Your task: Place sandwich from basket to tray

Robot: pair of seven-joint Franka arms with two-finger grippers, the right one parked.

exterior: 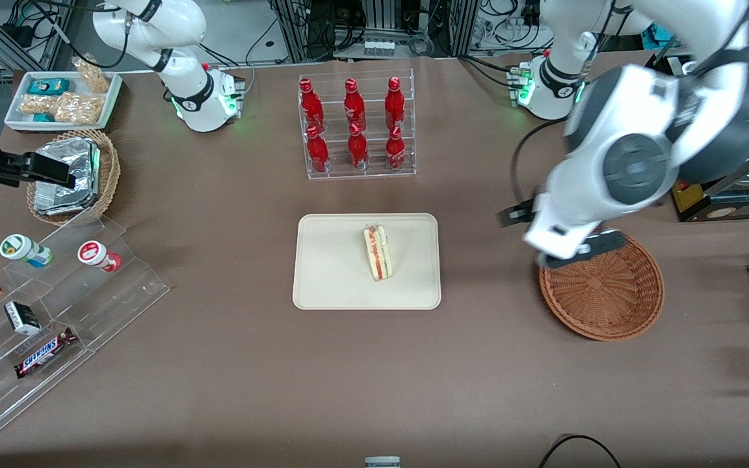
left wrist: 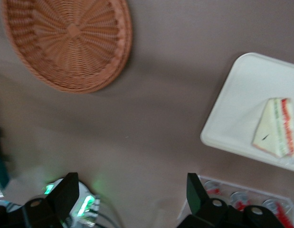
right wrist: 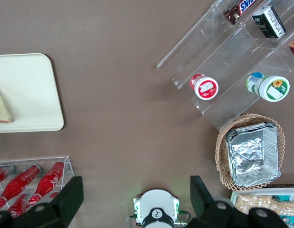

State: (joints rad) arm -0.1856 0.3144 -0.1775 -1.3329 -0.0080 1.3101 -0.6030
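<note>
1 sandwich (exterior: 378, 252) is seen lying on the tray (exterior: 329, 273), so the placing is judged done. 1 basket (exterior: 608, 292) is left bare. The gripper (left wrist: 132, 194) is held high above the table with its fingers spread wide, nothing gripped. 6 red bottles (exterior: 352, 123) are counted in their rack.

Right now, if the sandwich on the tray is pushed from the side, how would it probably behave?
The sandwich stands on a narrow edge on the tray, so it would probably tip over. Its soft bread and layered filling likely squash or separate. The open gripper hangs above bare table, between the empty basket and the tray.
</note>
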